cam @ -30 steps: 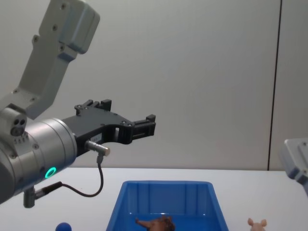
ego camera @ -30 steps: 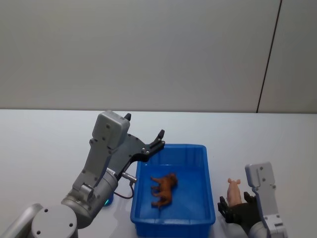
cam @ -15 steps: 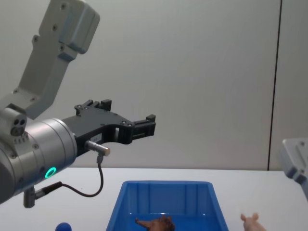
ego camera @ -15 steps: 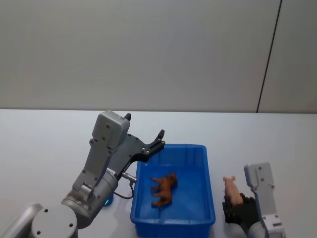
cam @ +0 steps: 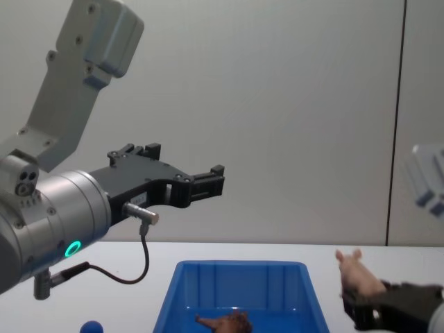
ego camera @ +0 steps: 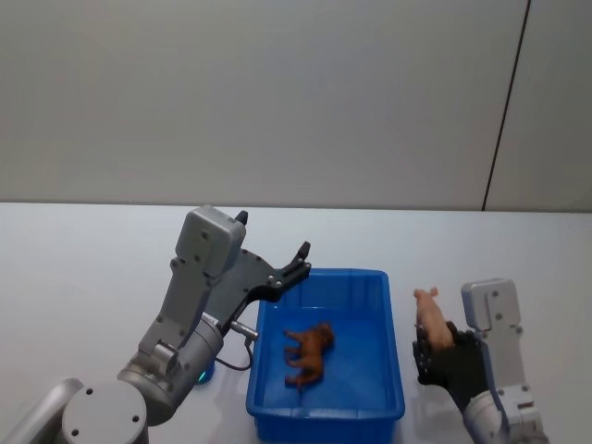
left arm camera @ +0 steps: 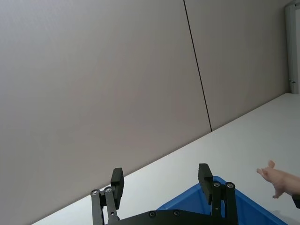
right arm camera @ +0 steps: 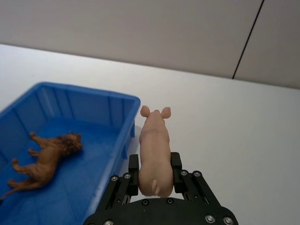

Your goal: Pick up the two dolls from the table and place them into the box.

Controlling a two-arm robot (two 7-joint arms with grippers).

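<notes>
The pale pink pig doll (right arm camera: 155, 153) is held off the table (ego camera: 83, 268), my right gripper (right arm camera: 155, 171) shut on its rear, snout pointing away. In the head view the pig (ego camera: 430, 319) and right gripper (ego camera: 435, 350) hang just right of the blue box (ego camera: 389, 347). The chest view shows the pig (cam: 355, 274) raised above rim height. The reddish-brown doll (ego camera: 308, 352) lies on its side inside the box (right arm camera: 123, 140). My left gripper (ego camera: 277, 264) stands open in the air over the box's far left corner, holding nothing.
A small blue object (cam: 90, 326) sits on the table by the left arm's base. White tabletop (right arm camera: 243, 136) stretches right of and beyond the box. A grey wall with a dark vertical seam (ego camera: 504, 111) stands behind.
My right gripper has lifted the pig doll off the table and carried it up and slightly toward the box. The left arm and the brown doll have not moved.
</notes>
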